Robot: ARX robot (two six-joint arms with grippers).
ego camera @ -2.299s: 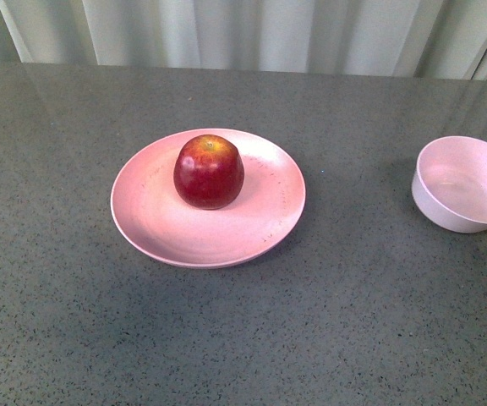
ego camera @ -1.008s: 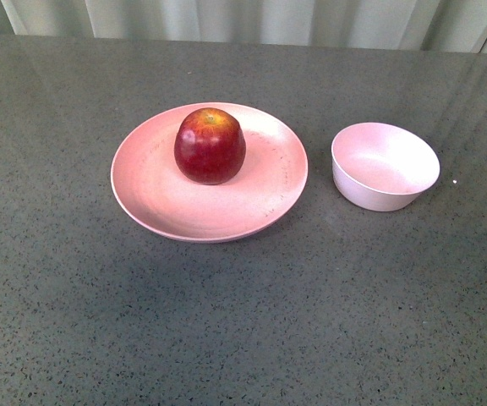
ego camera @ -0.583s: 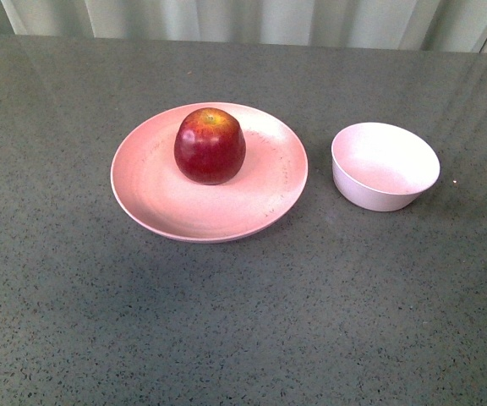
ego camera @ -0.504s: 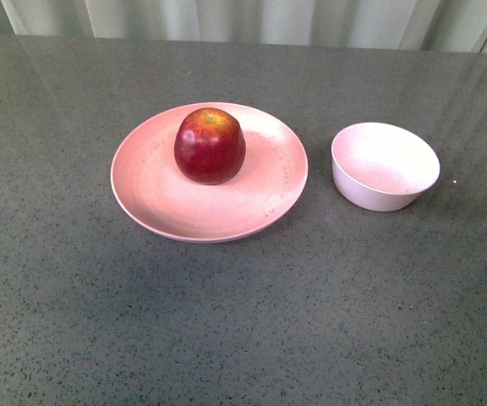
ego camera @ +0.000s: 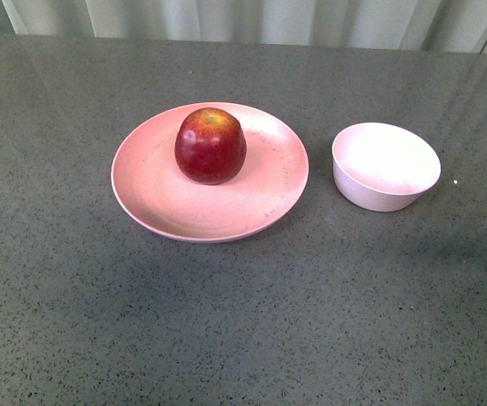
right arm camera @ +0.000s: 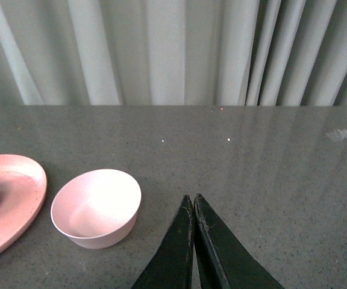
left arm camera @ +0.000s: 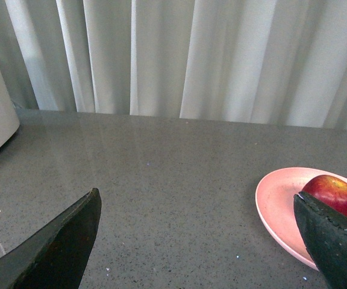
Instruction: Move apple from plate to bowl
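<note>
Your left gripper (left arm camera: 194, 244) is spread wide and grips nothing, while your right gripper (right arm camera: 193, 201) has its fingers pressed together, also on nothing. The apple (ego camera: 210, 145), glossy dark red with a yellow-green patch at the stem, sits on the plate (ego camera: 150, 207), toward its far side. The bowl (ego camera: 370, 194) stands just right of the plate.

Apple (ego camera: 210, 145) glossy; plate (ego camera: 184, 211) and bowl (ego camera: 370, 193) matt, smooth; table (ego camera: 243, 321) speckled, faintly reflective.
</note>
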